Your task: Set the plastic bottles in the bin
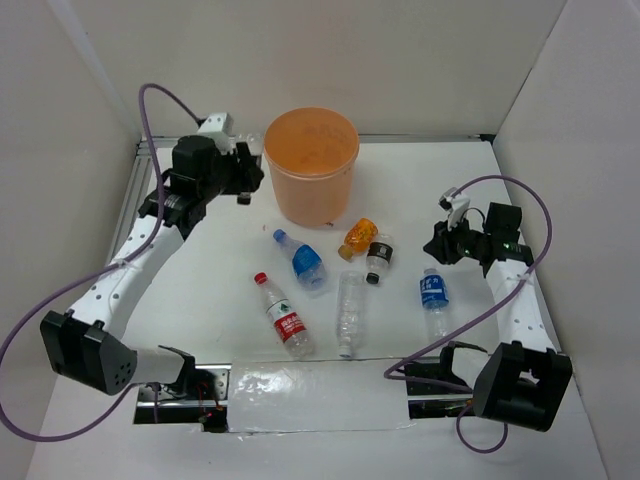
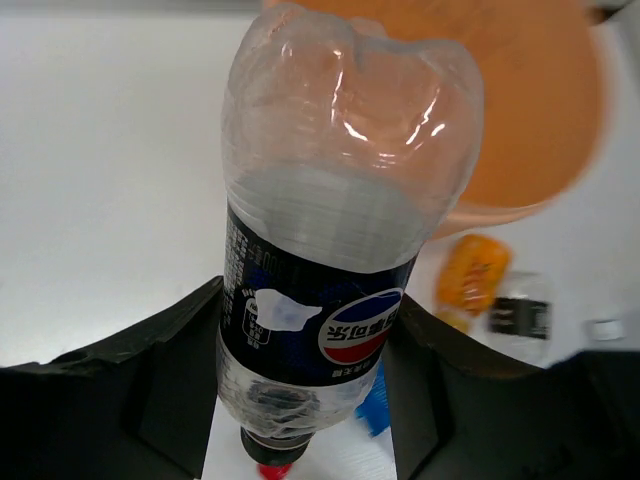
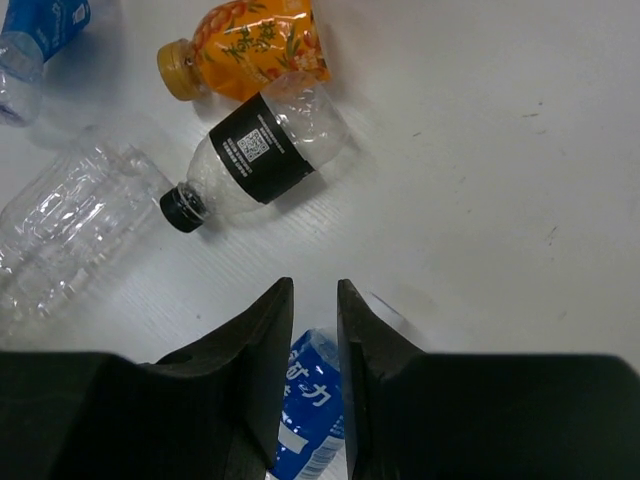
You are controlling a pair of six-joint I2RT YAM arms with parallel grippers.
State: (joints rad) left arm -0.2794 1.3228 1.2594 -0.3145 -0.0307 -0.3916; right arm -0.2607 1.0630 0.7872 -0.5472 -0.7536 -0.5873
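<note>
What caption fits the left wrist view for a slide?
Left gripper clamps a clear, dark-labelled bottle, black cap nearest the camera, base pointing toward the orange bin beyond.

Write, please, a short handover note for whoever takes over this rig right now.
Left gripper: shut on a clear dark-labelled plastic bottle, beside the round orange plastic bin.
Right gripper: jaws nearly closed over a clear blue-labelled bottle; grip unclear.
Done: no bottle visible in the bin.
To do: drop the held one; then the blue-capped, red-capped, plain clear, orange and black-capped bottles on the table.
</note>
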